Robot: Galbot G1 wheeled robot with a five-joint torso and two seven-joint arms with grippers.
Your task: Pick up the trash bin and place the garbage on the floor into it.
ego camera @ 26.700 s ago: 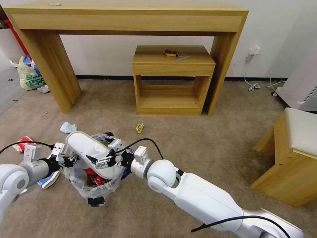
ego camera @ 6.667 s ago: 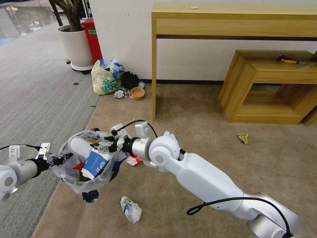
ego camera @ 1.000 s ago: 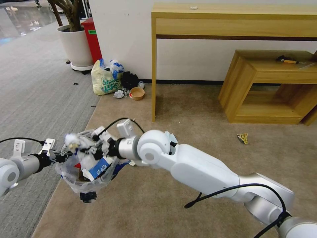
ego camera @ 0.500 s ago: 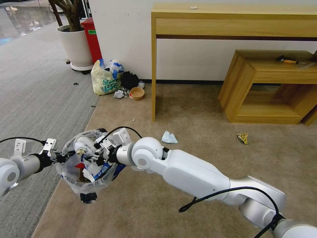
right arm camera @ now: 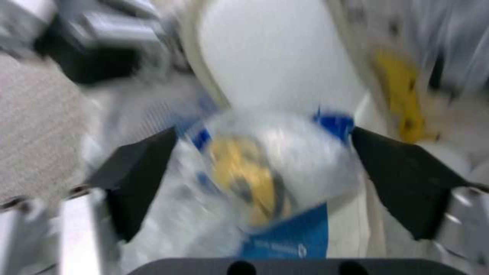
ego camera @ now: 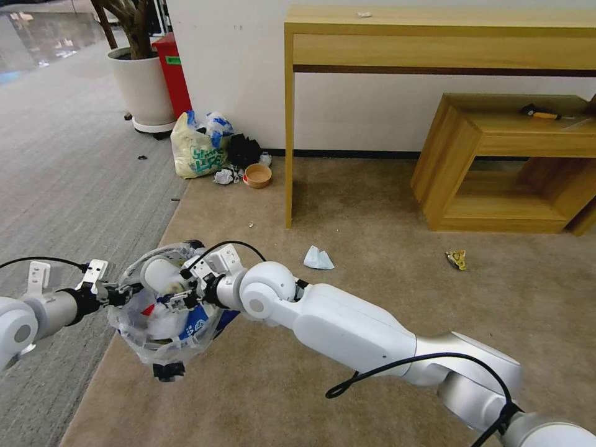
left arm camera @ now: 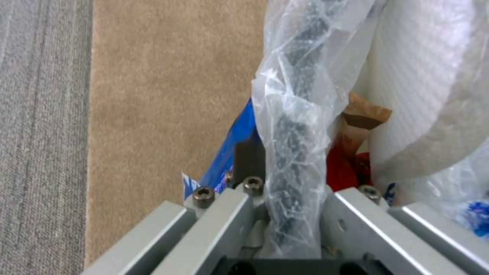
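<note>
**A:** How far along were you?

**B:** You had the trash bin (ego camera: 162, 323) off the floor, low on the left. Your left gripper (ego camera: 119, 292) was clamped on its rim and crinkly clear liner. Your right gripper (ego camera: 176, 294) hung over the mouth with its black pads spread, gripping nothing, a crumpled white wad (right arm camera: 270, 172) loose between them.

**A:** What was inside, and what was left?

**B:** A soft white slipper (ego camera: 160, 273), a blue carton and red scraps filled it. You still had a pale tissue (ego camera: 318, 257) and a yellow wrapper (ego camera: 457, 259) lying on the beige carpet (ego camera: 372, 217), farther right.
</note>
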